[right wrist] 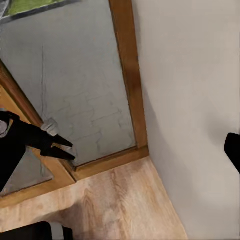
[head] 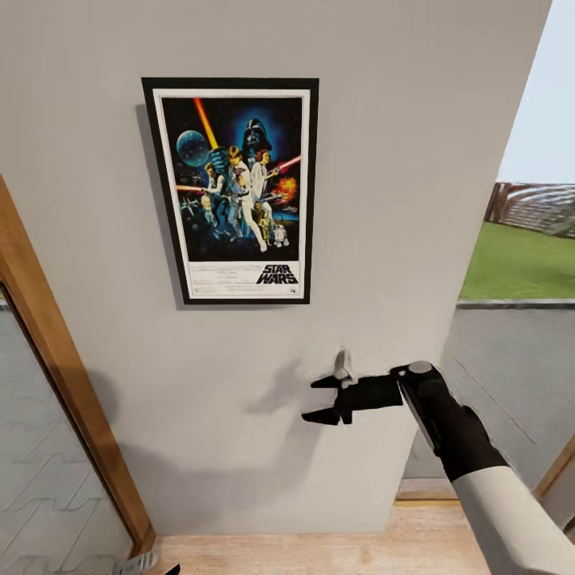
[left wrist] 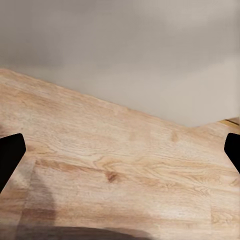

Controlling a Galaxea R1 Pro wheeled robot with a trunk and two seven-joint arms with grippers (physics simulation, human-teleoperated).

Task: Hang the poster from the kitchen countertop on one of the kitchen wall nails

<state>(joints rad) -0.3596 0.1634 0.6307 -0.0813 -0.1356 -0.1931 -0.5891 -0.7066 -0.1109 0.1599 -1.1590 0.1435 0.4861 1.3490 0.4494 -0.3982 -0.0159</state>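
The right gripper stands with its 2 black fingers spread apart and nothing between them; the tips point toward the light grey wall, and whether they touch it cannot be told. A small pale part sits on top of the gripper, just behind the fingers. The black wrist and white forearm run back from it, away from the wall.

In the left wrist view the left gripper shows 2 dark fingertips at opposite edges of the picture, set wide apart with only wooden floor and the foot of the wall between them. It holds nothing.

There is 1 poster, a Star Wars print with white border and thin black frame. It hangs flat and upright on the wall, casting a narrow shadow along 1 side. No nail can be made out; any fixing is hidden behind the frame.

The poster is above the right gripper and well apart from it, with bare wall between the frame's lower edge and the fingers.

Beside the wall, 1 wooden door frame borders a glass pane, and past the wall's other edge lie grass and grey paving outdoors.
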